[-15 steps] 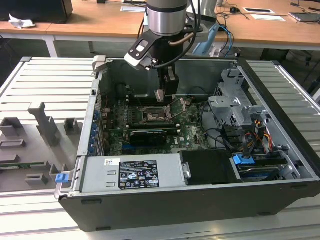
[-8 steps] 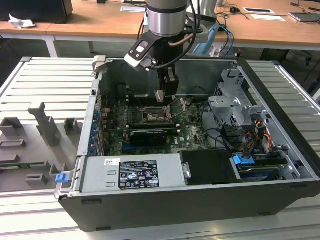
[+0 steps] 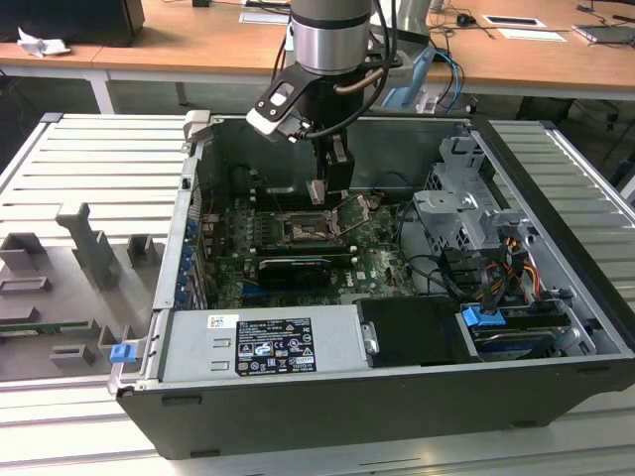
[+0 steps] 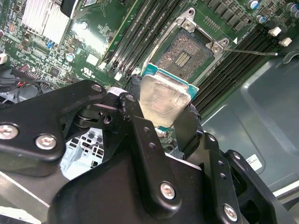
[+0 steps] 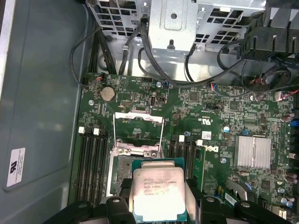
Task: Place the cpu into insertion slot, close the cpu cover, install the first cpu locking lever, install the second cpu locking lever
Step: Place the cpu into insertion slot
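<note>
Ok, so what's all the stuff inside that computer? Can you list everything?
cpu: one, silvery top, held above the open socket
cpu cover: one, silvery frame, standing open at the socket's edge
socket: one, dark, on the motherboard
motherboard: one, green, on the case floor
heatsink: one, silvery, on the motherboard
metal box: one, silvery with a label, along the case's near wall
computer case: one, dark grey, lying open
arm: one, silvery, above the case
gripper: one, black, shut on the cpu
</note>
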Robot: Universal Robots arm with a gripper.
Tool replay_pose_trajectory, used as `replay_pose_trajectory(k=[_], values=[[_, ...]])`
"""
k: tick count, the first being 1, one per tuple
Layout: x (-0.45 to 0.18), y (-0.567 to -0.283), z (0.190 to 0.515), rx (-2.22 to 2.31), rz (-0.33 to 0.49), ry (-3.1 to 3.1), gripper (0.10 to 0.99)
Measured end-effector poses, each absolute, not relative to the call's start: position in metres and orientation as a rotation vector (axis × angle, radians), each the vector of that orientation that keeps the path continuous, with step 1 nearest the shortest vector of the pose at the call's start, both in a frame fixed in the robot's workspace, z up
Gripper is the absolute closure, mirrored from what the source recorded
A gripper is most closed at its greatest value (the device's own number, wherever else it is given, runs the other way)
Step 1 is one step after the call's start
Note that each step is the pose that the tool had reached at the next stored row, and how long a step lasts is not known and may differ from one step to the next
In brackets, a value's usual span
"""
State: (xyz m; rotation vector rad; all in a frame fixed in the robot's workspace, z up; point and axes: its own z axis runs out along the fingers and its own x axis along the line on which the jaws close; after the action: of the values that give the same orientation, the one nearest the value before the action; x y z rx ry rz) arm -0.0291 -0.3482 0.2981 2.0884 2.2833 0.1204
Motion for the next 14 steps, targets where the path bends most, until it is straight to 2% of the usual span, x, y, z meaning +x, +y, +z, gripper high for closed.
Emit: replay_pose_trajectory(k=[14], values=[[-0.029,-0.348,0.288,2.098,0.119,2.274,0.557]])
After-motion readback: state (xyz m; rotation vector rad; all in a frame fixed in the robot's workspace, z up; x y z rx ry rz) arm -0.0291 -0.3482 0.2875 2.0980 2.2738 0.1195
